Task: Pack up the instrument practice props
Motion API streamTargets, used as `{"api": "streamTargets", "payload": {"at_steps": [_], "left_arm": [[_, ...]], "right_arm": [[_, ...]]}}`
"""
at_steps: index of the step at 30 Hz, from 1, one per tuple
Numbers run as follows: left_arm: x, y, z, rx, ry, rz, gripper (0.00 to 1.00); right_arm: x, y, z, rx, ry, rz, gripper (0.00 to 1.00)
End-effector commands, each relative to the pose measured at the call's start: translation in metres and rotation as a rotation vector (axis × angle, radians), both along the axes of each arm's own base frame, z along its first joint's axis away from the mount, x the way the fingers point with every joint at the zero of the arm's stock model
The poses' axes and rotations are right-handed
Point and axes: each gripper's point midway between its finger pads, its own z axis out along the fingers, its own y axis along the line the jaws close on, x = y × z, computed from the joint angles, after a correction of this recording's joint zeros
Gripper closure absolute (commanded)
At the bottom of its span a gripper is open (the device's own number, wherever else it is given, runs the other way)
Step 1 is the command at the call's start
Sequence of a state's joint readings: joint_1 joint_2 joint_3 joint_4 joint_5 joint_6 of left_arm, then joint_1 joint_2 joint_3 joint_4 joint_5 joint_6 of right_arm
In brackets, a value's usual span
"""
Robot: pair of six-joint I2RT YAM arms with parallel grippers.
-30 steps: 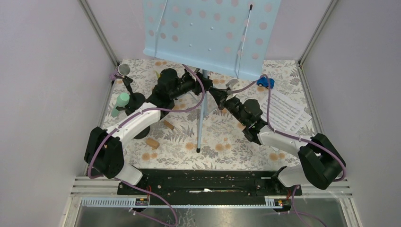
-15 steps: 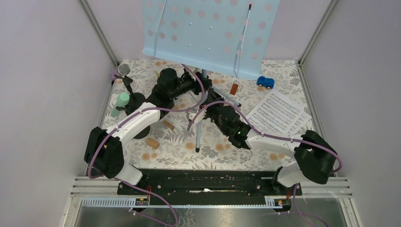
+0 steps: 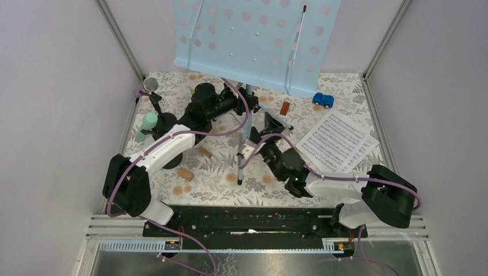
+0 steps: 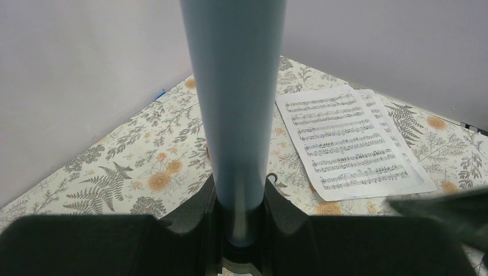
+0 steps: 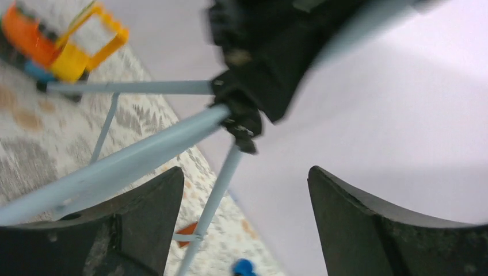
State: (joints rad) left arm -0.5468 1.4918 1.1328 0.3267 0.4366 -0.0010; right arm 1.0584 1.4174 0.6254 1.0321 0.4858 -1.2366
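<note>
Music rack (image 3: 253,40): upper centre of the overhead view, tripod standing on the floral mat (image 3: 213,184).
Left gripper (image 4: 239,201): we hold it closed around the upright pole (image 4: 233,103).
Right gripper (image 3: 259,137): spread wide, holding nothing.
Relation: front leg (image 3: 240,167) runs top-to-bottom at centre, just left of our Right gripper, the nearer one.

We see two arms with white shells on the long links and chunky black joints, the left arm (image 3: 167,148) and right arm (image 3: 334,185) each trailed by a looping lilac cable (image 3: 248,112); the right gripper (image 5: 246,172) has broad matte black fingers (image 5: 368,230)
</note>
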Motion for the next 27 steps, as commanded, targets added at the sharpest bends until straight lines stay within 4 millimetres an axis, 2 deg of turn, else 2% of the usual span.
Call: {"api": "streamTargets", "payload": {"at_steps": [1, 5, 6, 8, 11, 13, 16, 18, 20, 23, 25, 27], "left_arm": [[-0.009, -0.006, -0.019, 0.016, 0.115, -0.039, 1.0], [-0.009, -0.008, -0.019, 0.009, 0.124, -0.048, 1.0], [-0.009, -0.008, -0.02, 0.009, 0.127, -0.05, 1.0], [-0.01, -0.008, -0.019, 0.007, 0.128, -0.052, 1.0], [-0.01, -0.007, -0.019, 0.008, 0.125, -0.05, 1.0], [-0.01, -0.007, -0.017, 0.008, 0.12, -0.047, 1.0], [-0.01, -0.007, -0.018, 0.008, 0.12, -0.047, 1.0], [-0.009, -0.007, -0.019, 0.008, 0.126, -0.048, 1.0], [-0.009, -0.008, -0.021, 0.009, 0.131, -0.05, 1.0], [-0.009, -0.007, -0.02, 0.009, 0.127, -0.048, 1.0], [-0.009, -0.007, -0.02, 0.011, 0.124, -0.046, 1.0], [-0.009, -0.007, -0.02, 0.012, 0.124, -0.044, 1.0]], "right_arm": [[-0.012, -0.057, 0.052, 0.72, 0.009, -0.038, 0.12], [-0.003, -0.098, 0.022, 0.99, 0.123, -0.209, 0.11], [-0.002, -0.103, 0.015, 1.032, 0.155, -0.231, 0.11], [0.005, -0.116, 0.002, 1.155, 0.24, -0.278, 0.18], [0.023, -0.135, -0.027, 1.346, 0.458, -0.361, 0.19], [0.034, -0.151, -0.037, 1.464, 0.599, -0.429, 0.15], [0.045, -0.162, -0.05, 1.583, 0.806, -0.456, 0.13], [0.047, -0.147, -0.05, 1.647, 0.99, -0.388, 0.13], [0.045, -0.121, -0.041, 1.704, 1.179, -0.271, 0.12], [0.039, -0.083, -0.017, 1.783, 1.41, -0.072, 0.12], [0.035, -0.061, 0.011, 1.838, 1.526, 0.137, 0.13], [0.033, -0.053, 0.027, 1.923, 1.59, 0.287, 0.14]]}}
